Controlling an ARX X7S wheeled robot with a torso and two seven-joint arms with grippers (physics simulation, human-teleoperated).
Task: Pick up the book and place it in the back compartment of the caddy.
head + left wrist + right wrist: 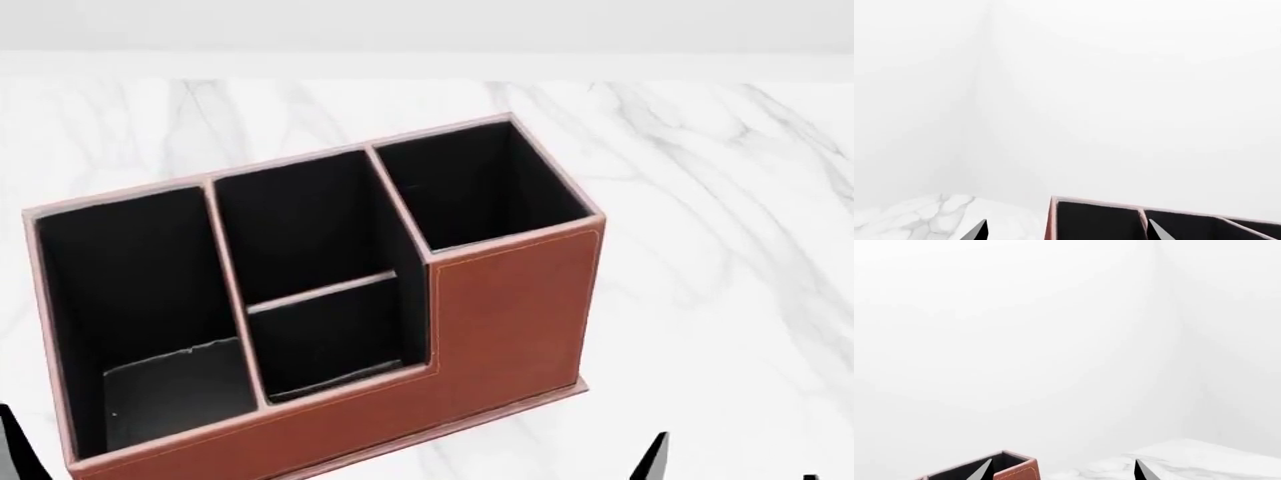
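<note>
Clearly apart, both sets of fingers: left fingers [977,231] over counter [914,215], right fingers [1142,471] beside caddy [507,310], holding nothing.

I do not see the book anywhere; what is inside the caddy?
The caddy shows only black lining in all four cells; the back compartment is empty. No book is visible; each cell's near floor is hidden by its wall.

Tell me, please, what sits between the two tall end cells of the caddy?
In the head view, two middle cells of the caddy: the deeper back compartment and a shallower cell, split by a thin cross divider. Both look empty.
</note>
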